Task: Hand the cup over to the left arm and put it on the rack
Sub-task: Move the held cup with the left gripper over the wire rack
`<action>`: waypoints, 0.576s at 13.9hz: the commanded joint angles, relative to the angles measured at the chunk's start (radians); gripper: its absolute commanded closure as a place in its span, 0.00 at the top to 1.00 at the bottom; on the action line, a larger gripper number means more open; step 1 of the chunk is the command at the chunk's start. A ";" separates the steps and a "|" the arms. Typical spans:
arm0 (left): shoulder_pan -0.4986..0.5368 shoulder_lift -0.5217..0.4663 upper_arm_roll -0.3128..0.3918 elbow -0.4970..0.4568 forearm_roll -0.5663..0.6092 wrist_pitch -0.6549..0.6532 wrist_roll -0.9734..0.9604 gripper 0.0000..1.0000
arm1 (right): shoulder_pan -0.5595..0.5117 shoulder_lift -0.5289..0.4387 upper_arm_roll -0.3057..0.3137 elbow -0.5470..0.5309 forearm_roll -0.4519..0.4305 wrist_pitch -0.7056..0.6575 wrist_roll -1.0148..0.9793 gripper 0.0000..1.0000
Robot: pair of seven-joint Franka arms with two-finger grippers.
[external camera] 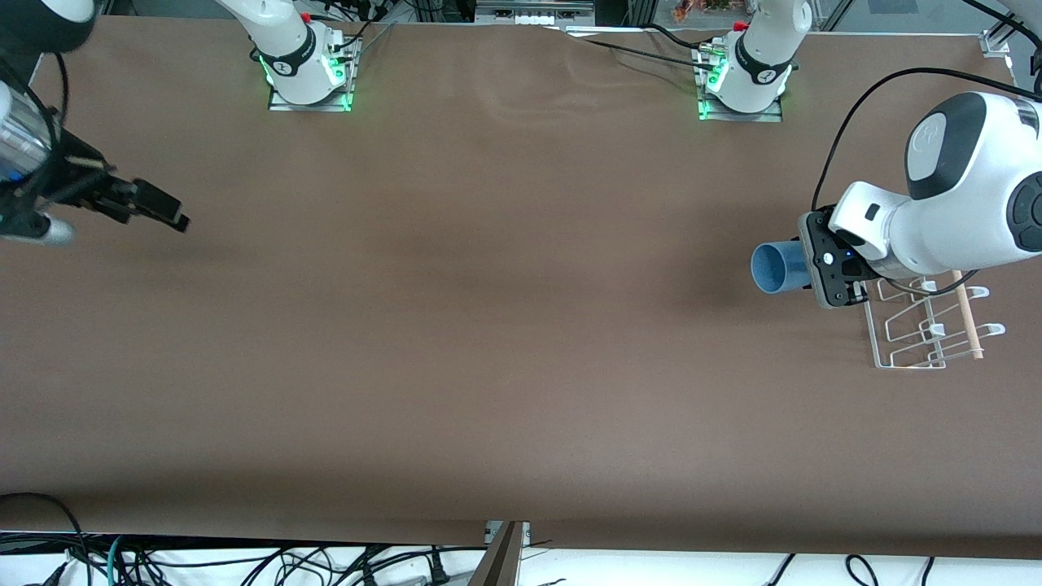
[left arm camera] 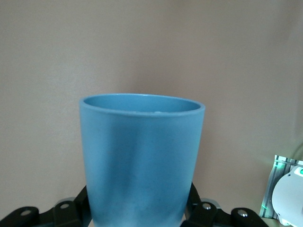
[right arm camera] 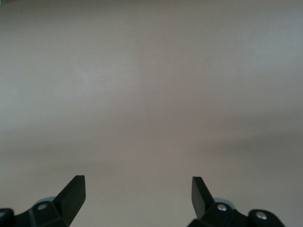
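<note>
The light-blue cup [external camera: 777, 268] lies on its side in the air, held by my left gripper [external camera: 802, 273] at the left arm's end of the table. Its open mouth points toward the table's middle. It hangs over the bare table just beside the white wire rack [external camera: 928, 325]. In the left wrist view the cup [left arm camera: 142, 161] fills the middle, with the black fingers [left arm camera: 75, 208] pressed on both of its sides. My right gripper [external camera: 167, 213] is open and empty, over the right arm's end of the table. The right wrist view shows its spread fingertips [right arm camera: 75, 191] over bare table.
The rack's pale wooden rod [external camera: 969, 317] runs along the side toward the left arm's end. The brown table [external camera: 488, 325] stretches between the two arms. The arm bases [external camera: 305, 65] stand at the table's back edge. Cables hang along the front edge.
</note>
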 commanded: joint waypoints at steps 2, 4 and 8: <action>-0.008 0.015 -0.014 0.003 0.086 -0.015 0.007 0.00 | -0.027 -0.031 0.074 -0.051 -0.127 -0.019 -0.158 0.99; -0.017 0.019 -0.015 -0.003 0.086 -0.017 0.007 0.00 | -0.026 -0.029 0.086 -0.043 -0.127 -0.029 -0.160 0.99; -0.021 0.017 -0.015 0.010 0.196 -0.014 0.002 0.00 | -0.026 -0.026 0.092 0.013 -0.112 -0.080 -0.150 0.99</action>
